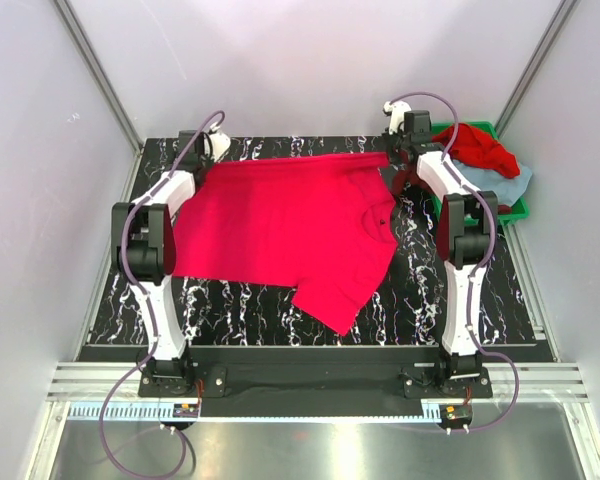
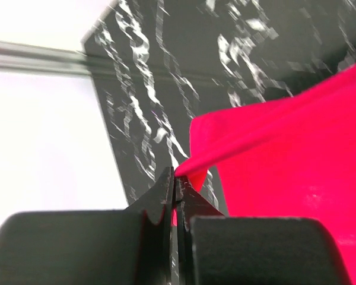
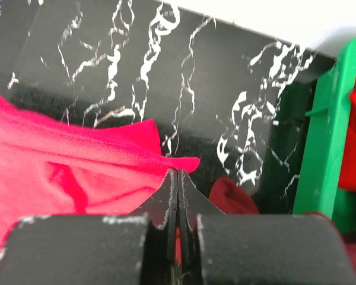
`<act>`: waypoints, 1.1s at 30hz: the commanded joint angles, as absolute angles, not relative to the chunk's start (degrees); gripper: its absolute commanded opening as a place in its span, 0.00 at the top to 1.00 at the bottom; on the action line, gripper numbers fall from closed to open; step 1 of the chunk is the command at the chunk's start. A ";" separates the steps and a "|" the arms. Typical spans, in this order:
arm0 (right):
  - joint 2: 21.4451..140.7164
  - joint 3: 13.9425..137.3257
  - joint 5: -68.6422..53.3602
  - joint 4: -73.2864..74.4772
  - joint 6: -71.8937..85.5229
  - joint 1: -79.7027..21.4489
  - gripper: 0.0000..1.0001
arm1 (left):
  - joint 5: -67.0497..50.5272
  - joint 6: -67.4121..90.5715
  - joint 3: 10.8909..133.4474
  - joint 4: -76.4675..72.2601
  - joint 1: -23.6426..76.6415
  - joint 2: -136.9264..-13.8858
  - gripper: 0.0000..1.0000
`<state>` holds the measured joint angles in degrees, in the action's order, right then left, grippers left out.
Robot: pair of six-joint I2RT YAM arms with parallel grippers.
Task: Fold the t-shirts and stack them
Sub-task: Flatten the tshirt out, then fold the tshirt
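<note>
A crimson-pink t-shirt (image 1: 280,225) lies spread over the black marbled table (image 1: 240,300), one sleeve pointing to the near right. My left gripper (image 1: 212,150) at the far left is shut on the shirt's far edge (image 2: 237,133), pinched between its fingertips (image 2: 166,190). My right gripper (image 1: 395,155) at the far right is shut on the other far corner (image 3: 107,151). The far edge runs taut between both grippers. More t-shirts, a brighter red one (image 1: 475,148) and a light blue-grey one (image 1: 510,185), are heaped in the green bin.
The green plastic bin (image 1: 520,208) stands at the far right of the table, its wall (image 3: 323,130) close to my right gripper. White walls with metal rails enclose the table on three sides. A dark red fold (image 3: 231,196) of cloth lies beside the right fingers.
</note>
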<state>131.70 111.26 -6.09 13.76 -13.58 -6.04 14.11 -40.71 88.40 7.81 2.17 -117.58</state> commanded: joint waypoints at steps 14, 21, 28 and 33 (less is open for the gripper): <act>130.79 118.92 -3.43 18.54 -12.39 -6.59 1.00 | 21.53 -43.94 91.25 4.49 0.88 -118.40 1.00; 122.45 110.58 -5.80 20.30 -11.08 -9.23 1.00 | 19.34 -41.49 85.26 6.24 0.09 -111.02 1.00; 116.37 103.11 -6.50 21.80 -9.23 -10.11 1.00 | 17.58 -40.61 80.51 7.91 0.00 -105.82 1.00; 113.82 99.50 -6.85 22.06 -9.58 -10.28 1.00 | 16.00 -40.87 80.42 11.24 0.09 -104.68 1.00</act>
<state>117.56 100.82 -7.18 22.33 -9.78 -10.41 16.16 -41.32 80.58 9.69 0.93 -107.11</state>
